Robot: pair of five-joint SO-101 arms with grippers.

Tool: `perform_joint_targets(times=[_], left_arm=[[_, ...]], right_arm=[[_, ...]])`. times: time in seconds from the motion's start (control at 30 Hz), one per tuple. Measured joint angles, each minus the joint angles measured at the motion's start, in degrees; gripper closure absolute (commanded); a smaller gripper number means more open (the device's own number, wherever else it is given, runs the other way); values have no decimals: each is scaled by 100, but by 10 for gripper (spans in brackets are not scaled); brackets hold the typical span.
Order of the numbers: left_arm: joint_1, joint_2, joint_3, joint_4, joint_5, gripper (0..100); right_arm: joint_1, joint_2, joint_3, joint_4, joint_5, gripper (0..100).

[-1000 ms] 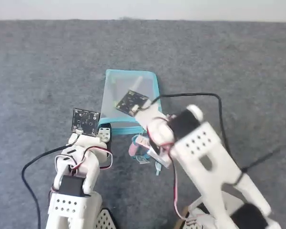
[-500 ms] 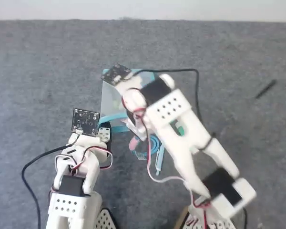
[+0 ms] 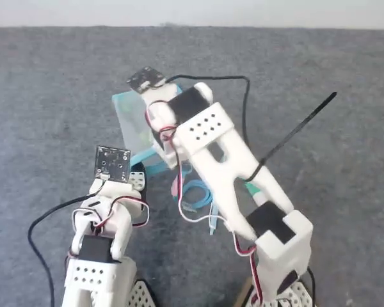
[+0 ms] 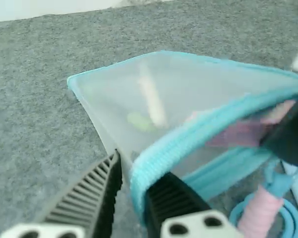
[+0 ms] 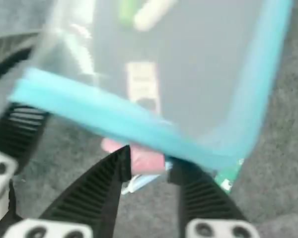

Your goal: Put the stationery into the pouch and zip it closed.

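At pouch (image 4: 188, 94) mouth, left claw (image 4: 135, 172) pinches the rim; right claw (image 5: 151, 159) opens near a pink item (image 5: 143, 163).

So the see-through plastic pouch (image 4: 198, 84) had a light-blue zip edge (image 4: 188, 143), a green blob (image 4: 139, 120) and cream stick (image 4: 151, 99) showed through, the little roll (image 4: 260, 220) was pink, the fuzzy table cloth (image 3: 51, 83) speckled grey, the left gripper (image 4: 134, 173) ribbed black.

The left gripper (image 4: 131, 166) is clamped on the zipper edge of the pouch (image 4: 188, 94), and the left arm (image 3: 105, 230) is kept folded short of it. The right arm (image 3: 224, 160) is stretched over the pouch, and the right gripper (image 5: 150, 158) is lowered at its mouth, fingers (image 5: 97, 188) opening near a pink piece (image 5: 139, 163).
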Motion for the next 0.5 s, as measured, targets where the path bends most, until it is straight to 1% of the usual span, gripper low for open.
perform_joint_targets(times=[0.13, 0.3, 0.4, 0.5], left_arm=[[0, 0, 0, 0, 18, 987], [0, 0, 0, 0, 26, 987], [9, 0, 0, 0, 26, 987], [9, 0, 0, 0, -18, 987]], right_arm=[[-281, 0, 0, 0, -18, 750], [-229, -325, 0, 0, -26, 764], [62, -879, 0, 0, -26, 779], [703, -1521, 114, 0, 62, 778]])
